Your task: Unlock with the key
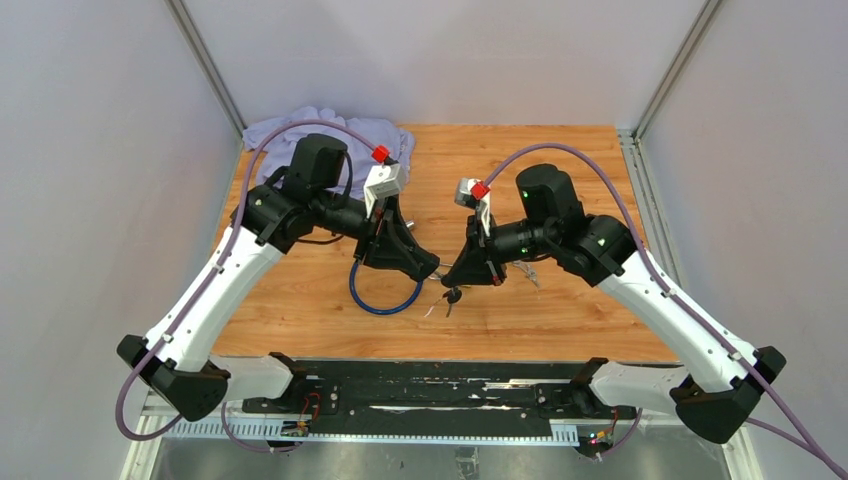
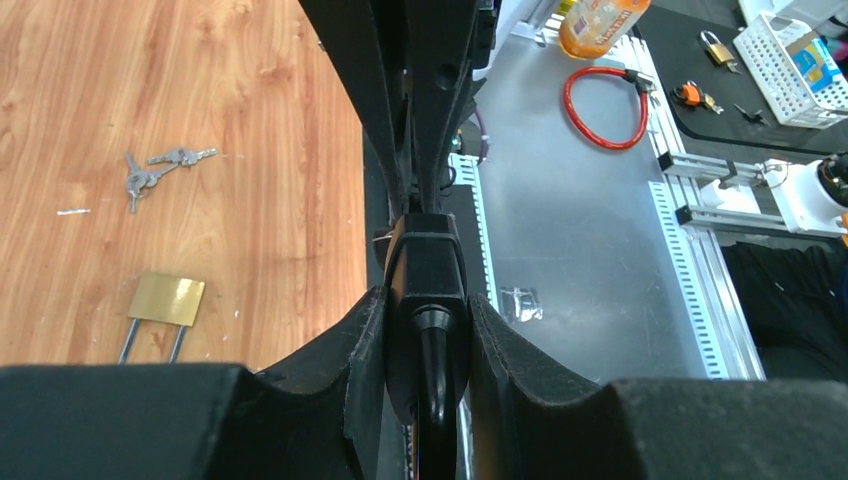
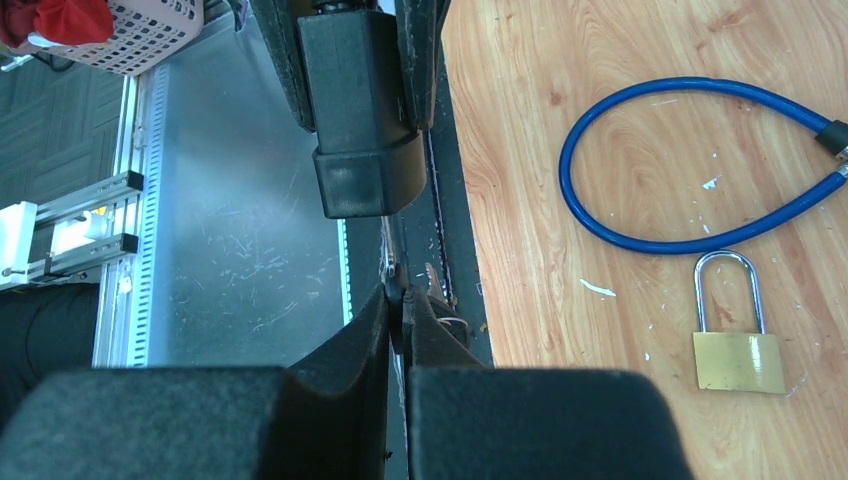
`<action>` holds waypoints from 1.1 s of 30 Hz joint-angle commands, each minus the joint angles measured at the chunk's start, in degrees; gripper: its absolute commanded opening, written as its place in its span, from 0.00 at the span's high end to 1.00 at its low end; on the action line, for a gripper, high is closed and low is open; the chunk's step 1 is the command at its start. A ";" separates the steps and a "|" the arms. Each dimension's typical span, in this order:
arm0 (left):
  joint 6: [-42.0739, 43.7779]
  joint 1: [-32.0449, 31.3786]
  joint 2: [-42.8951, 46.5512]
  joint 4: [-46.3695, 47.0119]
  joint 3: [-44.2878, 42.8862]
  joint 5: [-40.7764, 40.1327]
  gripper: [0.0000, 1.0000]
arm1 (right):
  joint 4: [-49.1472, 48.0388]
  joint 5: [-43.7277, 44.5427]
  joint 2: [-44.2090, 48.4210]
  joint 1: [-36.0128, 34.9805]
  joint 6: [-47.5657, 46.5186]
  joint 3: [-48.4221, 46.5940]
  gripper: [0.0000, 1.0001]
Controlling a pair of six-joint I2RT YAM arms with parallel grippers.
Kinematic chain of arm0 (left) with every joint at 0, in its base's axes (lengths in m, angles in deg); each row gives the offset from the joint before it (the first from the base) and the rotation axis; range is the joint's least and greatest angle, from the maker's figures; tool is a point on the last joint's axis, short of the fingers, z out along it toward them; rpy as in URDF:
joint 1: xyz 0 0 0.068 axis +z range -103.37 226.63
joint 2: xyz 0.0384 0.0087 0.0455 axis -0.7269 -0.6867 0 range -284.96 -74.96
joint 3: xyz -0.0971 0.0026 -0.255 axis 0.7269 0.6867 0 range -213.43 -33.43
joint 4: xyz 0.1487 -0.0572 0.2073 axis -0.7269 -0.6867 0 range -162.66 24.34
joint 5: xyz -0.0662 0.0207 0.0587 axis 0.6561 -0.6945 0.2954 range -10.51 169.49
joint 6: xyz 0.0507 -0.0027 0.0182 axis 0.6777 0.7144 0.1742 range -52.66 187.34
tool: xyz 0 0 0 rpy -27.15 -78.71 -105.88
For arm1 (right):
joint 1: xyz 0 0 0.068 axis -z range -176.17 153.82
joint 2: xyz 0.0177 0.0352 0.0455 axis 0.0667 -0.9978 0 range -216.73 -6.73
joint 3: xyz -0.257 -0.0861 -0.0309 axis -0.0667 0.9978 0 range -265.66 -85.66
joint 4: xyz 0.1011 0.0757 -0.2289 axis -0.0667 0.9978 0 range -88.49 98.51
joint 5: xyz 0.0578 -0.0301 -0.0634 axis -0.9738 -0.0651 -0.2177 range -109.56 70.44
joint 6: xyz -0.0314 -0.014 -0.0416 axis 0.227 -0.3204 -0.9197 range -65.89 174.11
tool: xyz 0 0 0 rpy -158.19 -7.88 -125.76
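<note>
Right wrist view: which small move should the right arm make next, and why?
Probably ease the key forward into the lock body. The right gripper pinches the key, its tip points at the lock body in the left gripper, and no gap lies between them.

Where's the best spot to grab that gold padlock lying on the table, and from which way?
On the gold padlock, probably the brass body, pinched across its two straight side edges, coming straight down from above. It lies flat on the wooden table, so nothing fits underneath, and its shackle is a thin round loop that would likely slip.
</note>
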 commanded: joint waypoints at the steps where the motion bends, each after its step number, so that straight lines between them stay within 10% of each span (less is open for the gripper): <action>1: -1.44 -2.80 2.35 0.86 2.04 12.79 1.00 | -20.09 6.15 -1.85 0.83 1.75 -3.89 0.99; 11: 0.08 -2.80 2.31 0.77 2.76 11.90 1.00 | -33.22 8.79 -0.78 0.65 7.66 -0.35 0.99; 17: -1.41 4.44 2.18 2.91 0.42 13.90 1.00 | -24.00 11.32 3.17 0.89 1.12 5.06 0.99; 25: -41.96 9.15 7.96 50.86 11.19 22.16 1.00 | -19.59 12.49 9.48 4.65 -1.48 13.50 0.99; 33: -42.96 9.13 8.69 53.18 11.34 24.25 1.00 | -10.91 11.24 4.78 6.62 -3.95 7.48 0.99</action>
